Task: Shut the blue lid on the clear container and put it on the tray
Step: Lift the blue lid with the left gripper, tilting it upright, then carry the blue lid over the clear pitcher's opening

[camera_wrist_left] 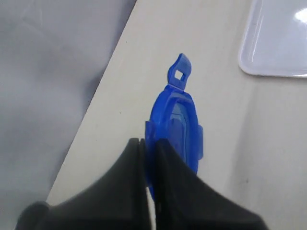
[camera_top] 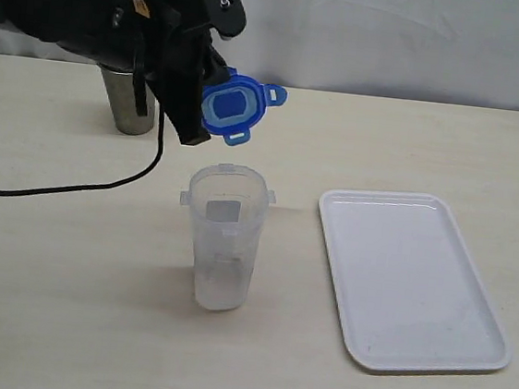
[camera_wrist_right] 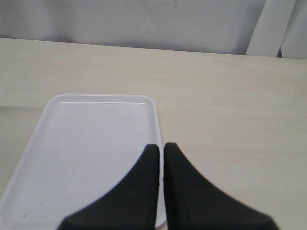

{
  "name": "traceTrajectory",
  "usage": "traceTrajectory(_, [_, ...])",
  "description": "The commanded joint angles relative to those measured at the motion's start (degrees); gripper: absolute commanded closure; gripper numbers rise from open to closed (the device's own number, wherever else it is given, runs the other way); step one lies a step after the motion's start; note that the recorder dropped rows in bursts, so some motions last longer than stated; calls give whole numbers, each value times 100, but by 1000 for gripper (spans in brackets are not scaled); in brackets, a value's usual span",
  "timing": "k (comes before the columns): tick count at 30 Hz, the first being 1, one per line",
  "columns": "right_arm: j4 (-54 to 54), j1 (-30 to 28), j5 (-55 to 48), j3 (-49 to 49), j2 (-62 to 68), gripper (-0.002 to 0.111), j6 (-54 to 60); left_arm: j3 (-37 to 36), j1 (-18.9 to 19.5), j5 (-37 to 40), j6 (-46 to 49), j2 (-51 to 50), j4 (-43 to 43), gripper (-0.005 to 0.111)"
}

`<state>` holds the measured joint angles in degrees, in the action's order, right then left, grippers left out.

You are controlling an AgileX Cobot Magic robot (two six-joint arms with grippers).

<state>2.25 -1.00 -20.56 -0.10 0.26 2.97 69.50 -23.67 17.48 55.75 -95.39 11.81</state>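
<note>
My left gripper is shut on the blue lid, holding it tilted on edge in the air, above and slightly behind the clear container. Seen from the left wrist, the blue lid sits edge-on between the black fingers, one flap pointing away. The container stands upright and open on the table, a grey label on its wall. The white tray lies to its right, with nothing on it. In the right wrist view my right gripper is shut on nothing, over the tray's edge.
A shiny steel cup stands at the back left, partly behind the left arm. A black cable trails across the table on the left. A white backdrop closes off the far side of the table.
</note>
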Motion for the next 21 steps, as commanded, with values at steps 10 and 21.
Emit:
traceTrajectory(10, [-10,-20,8,10,-26,104,46,-11,-237,106,-106,603,-955,107])
traceTrajectory(21, [-10,-20,8,10,-26,104,46,-767,-648,205,-838,1265,-1587,107])
